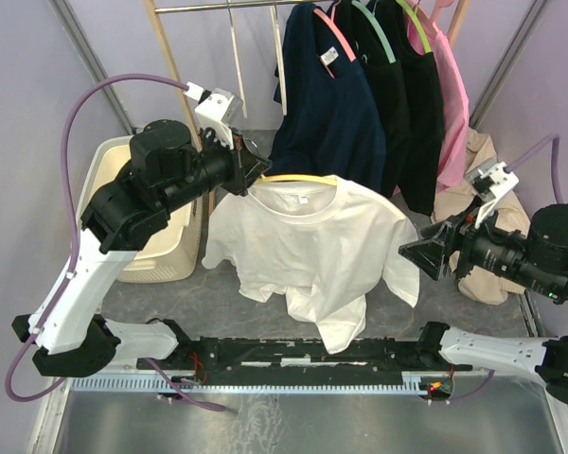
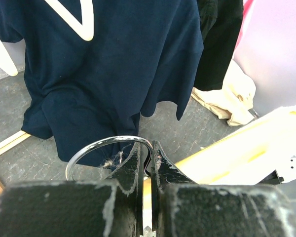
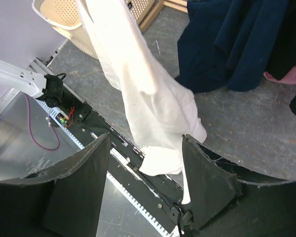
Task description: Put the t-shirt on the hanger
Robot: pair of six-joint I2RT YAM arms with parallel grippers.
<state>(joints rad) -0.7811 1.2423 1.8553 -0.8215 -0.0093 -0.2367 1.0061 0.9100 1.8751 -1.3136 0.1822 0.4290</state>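
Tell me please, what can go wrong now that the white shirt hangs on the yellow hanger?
1. The left fingers pinch only the thin metal hook, so the hanger might twist or slip.
2. The shirt hangs unevenly, its hem bunched low; it could slide off.
3. The open right fingers sit close to the cloth and might snag it.

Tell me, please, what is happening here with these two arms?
The left gripper is shut on the silver hook of the yellow hanger and holds it up. The white t-shirt already hangs on it. The right gripper is open beside the shirt's sleeve, gripping nothing.
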